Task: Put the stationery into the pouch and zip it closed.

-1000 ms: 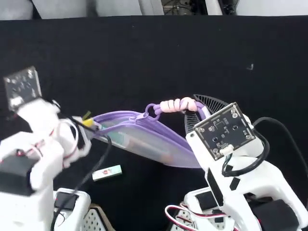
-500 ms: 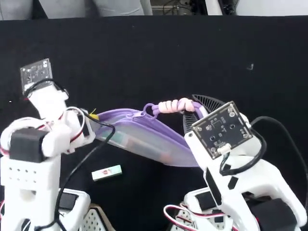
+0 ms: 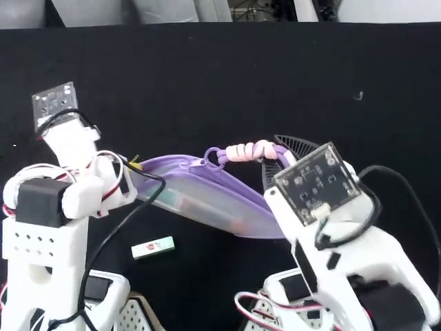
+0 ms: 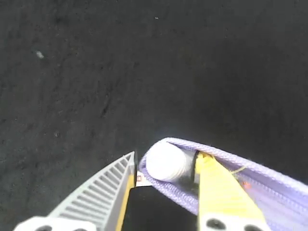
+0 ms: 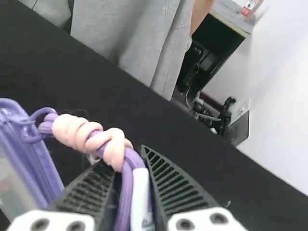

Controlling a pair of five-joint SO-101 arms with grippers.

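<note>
Purple pouch [image 3: 207, 196] strung lengthwise between our arms: left gripper [image 4: 166, 162] is part open around its end, right gripper [image 5: 129, 161] pinches the pink-knotted zip cord [image 5: 86, 134]; eraser [image 3: 153, 247] lies on the counter, nearer left.

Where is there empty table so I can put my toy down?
The wide black strip of table between the pouch and the far edge is bare, and so is the part beside the right arm. The front is crowded: the left arm and right arm are at the pouch there, with a small white block and a cable below.
</note>
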